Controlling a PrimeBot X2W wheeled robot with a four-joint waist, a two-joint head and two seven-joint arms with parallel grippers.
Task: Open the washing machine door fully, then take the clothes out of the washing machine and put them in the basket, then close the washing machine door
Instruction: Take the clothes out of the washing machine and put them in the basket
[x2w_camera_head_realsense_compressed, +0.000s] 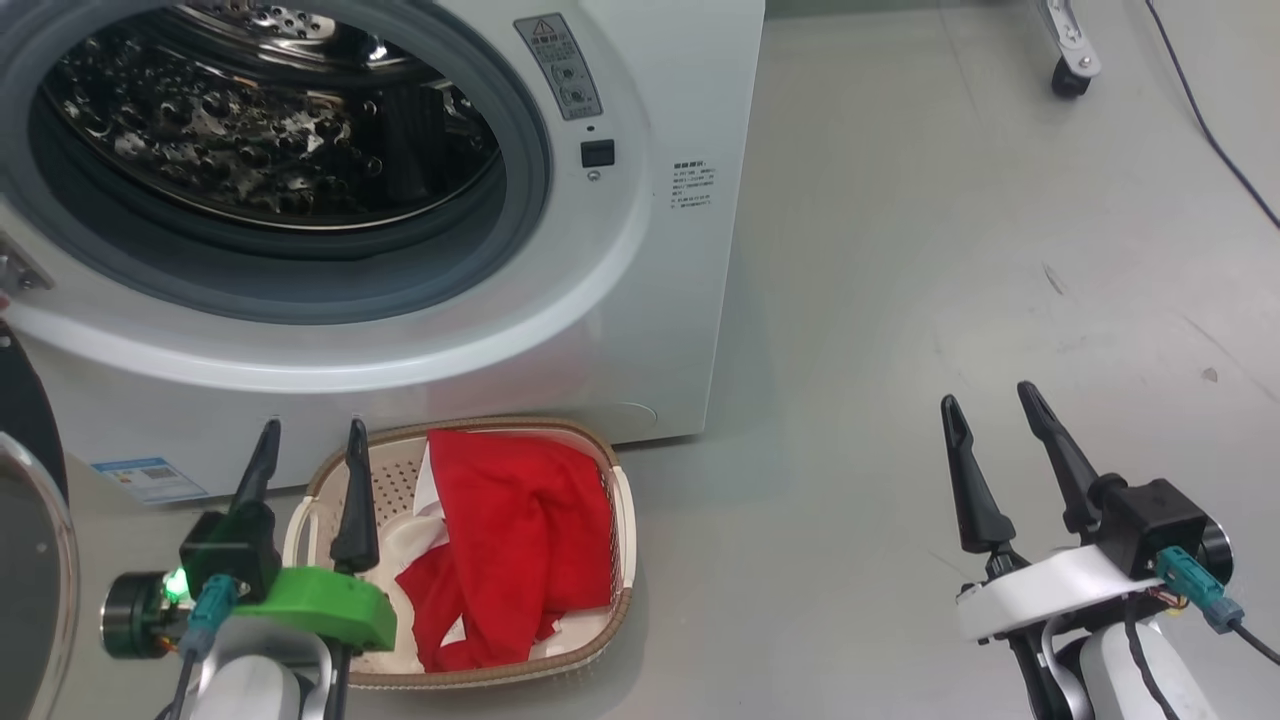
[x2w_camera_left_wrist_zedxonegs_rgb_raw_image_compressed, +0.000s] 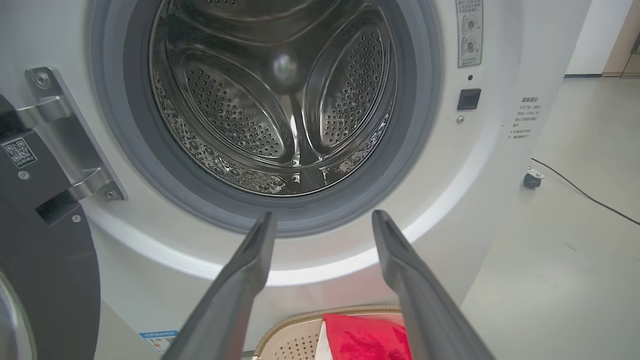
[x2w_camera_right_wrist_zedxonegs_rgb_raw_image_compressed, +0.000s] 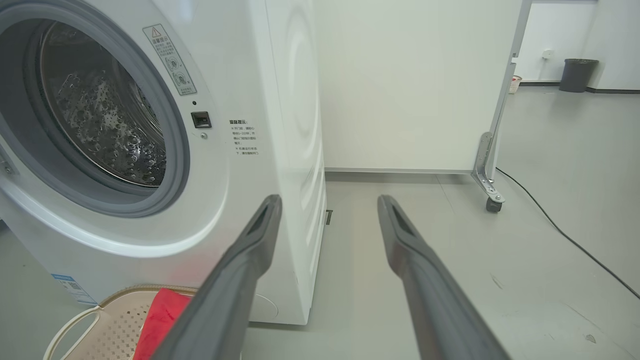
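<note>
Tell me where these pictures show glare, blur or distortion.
Head view: sharp, hard glints across the steel drum, a green light glowing by the left gripper. Left wrist view: a blurred bright spot at the drum's centre, near fingers soft. Right wrist view: wide lens bows the washing machine; the clothes tint its white front faintly red.

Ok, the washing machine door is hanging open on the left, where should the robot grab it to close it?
Probably the washing machine door by its flat black rim, away from the hinge, left gripper coming edge-on from the robot's side: the rim looks thin enough to straddle, the glass bowl bulges too much.
</note>
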